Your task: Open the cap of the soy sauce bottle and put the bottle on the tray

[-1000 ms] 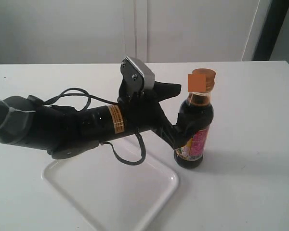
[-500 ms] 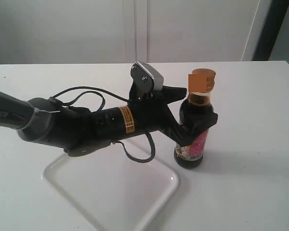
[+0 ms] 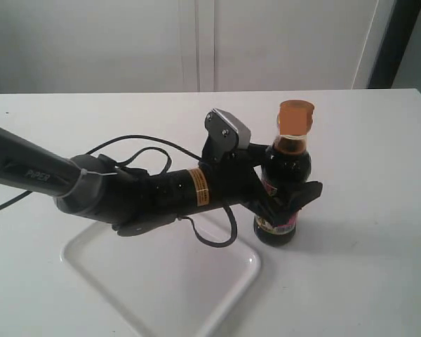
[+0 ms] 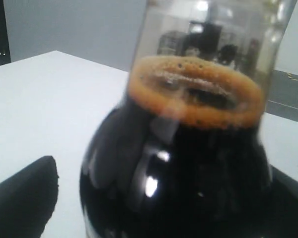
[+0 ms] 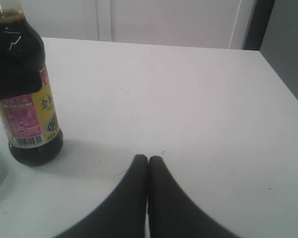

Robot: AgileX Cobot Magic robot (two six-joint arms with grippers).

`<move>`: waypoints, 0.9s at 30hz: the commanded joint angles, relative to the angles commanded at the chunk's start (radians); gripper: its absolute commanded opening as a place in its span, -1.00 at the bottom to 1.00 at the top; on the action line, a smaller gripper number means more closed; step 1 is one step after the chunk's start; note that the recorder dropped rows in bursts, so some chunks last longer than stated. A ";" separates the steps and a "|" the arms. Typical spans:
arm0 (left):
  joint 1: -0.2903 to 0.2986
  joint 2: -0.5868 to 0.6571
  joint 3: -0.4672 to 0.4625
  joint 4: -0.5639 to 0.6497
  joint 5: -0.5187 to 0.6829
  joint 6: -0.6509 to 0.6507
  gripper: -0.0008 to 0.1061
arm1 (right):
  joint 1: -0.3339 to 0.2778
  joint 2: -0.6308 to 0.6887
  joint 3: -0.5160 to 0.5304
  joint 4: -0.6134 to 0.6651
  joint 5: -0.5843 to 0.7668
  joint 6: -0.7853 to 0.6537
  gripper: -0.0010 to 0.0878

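The soy sauce bottle (image 3: 286,168) stands upright on the white table, just off the tray's right corner, with its orange-brown cap (image 3: 296,116) on top. My left gripper (image 3: 289,174) is open, reaching in from the left with its jaws astride the bottle's dark body. In the left wrist view the bottle (image 4: 188,163) fills the frame, and a strip of table shows between it and one finger (image 4: 25,198). The white tray (image 3: 161,277) lies under the left arm. My right gripper (image 5: 148,159) is shut and empty, low over the table to the right of the bottle (image 5: 25,99).
The left arm's black cables (image 3: 137,144) loop above the table beside the tray. A white wall runs along the table's far edge. White tabletop (image 5: 188,94) stretches right of the bottle.
The left arm has pushed to the right, and its open jaws have slid from beside the bottle to either side of its body. The bottle has stayed put.
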 joint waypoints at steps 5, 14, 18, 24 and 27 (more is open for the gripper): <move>0.000 0.000 -0.011 0.013 0.000 -0.006 0.96 | 0.000 0.000 0.000 0.000 0.000 0.000 -0.98; 0.000 0.000 -0.011 0.020 0.011 -0.006 0.24 | 0.000 0.000 0.000 0.000 0.000 0.000 -0.98; 0.000 0.000 -0.011 0.060 0.015 -0.006 -0.41 | 0.000 0.000 0.000 0.000 0.000 0.000 -0.98; 0.000 0.000 -0.011 0.106 0.028 -0.006 -0.99 | 0.000 0.000 0.000 0.000 0.000 0.000 -0.98; 0.000 0.000 -0.011 0.106 0.030 -0.006 -0.99 | 0.000 0.000 0.000 0.000 0.000 0.000 -0.98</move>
